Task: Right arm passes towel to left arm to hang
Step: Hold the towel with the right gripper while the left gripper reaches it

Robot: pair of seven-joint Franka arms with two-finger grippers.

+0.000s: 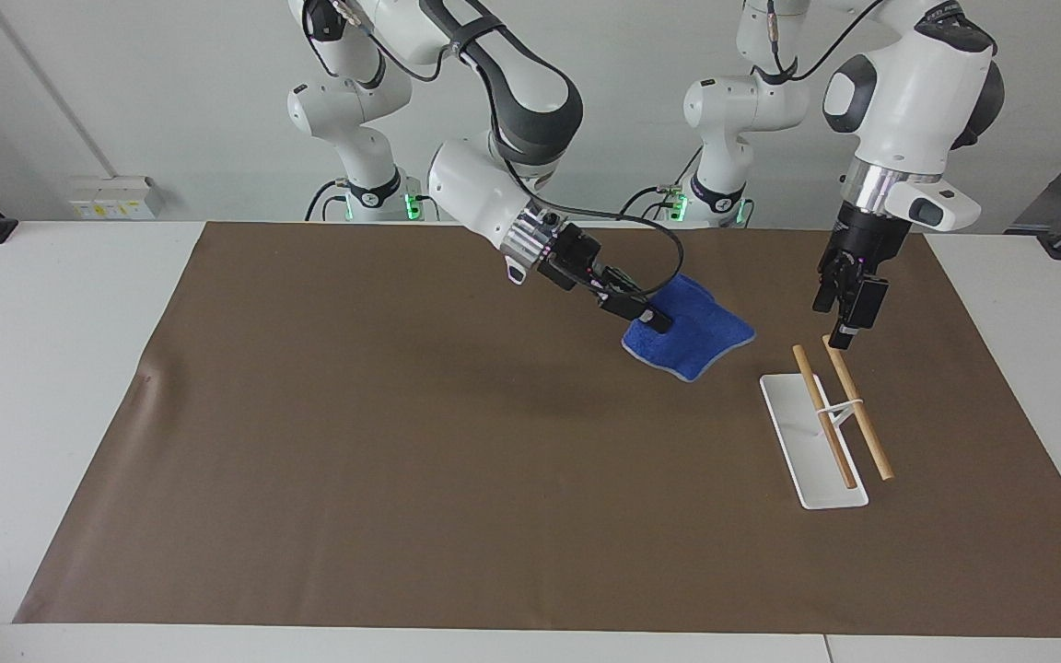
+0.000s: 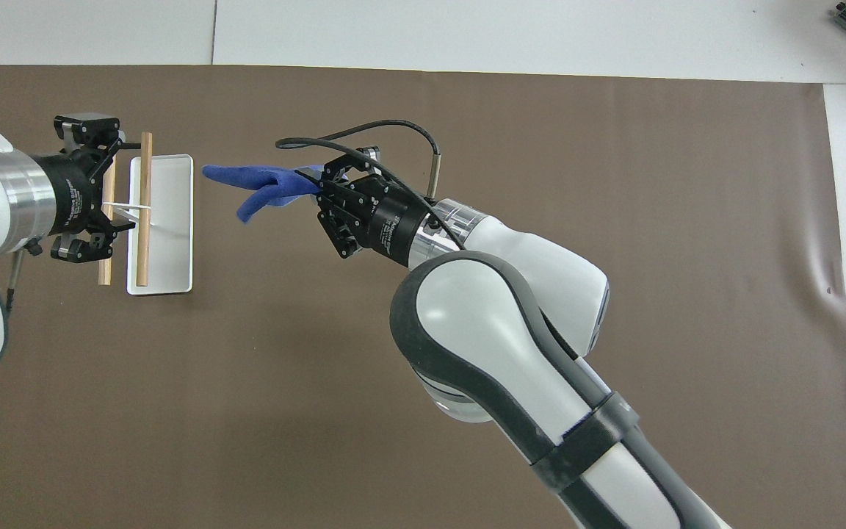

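Right gripper point(image 1: 650, 319) jaws clamp the towel point(image 1: 692, 336) — left gripper point(image 1: 848, 318) seemingly wide, holding nothing.

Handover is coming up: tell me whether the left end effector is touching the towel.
Apart. The facing view shows bare brown mat between the left end effector, over the rack's wooden rods, and the towel.

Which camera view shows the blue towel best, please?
The facing view: there the towel shows its broad face and pale trim, hanging from the shut right gripper above the brown mat. The overhead view shows the towel nearly edge-on, as narrow blue folds.
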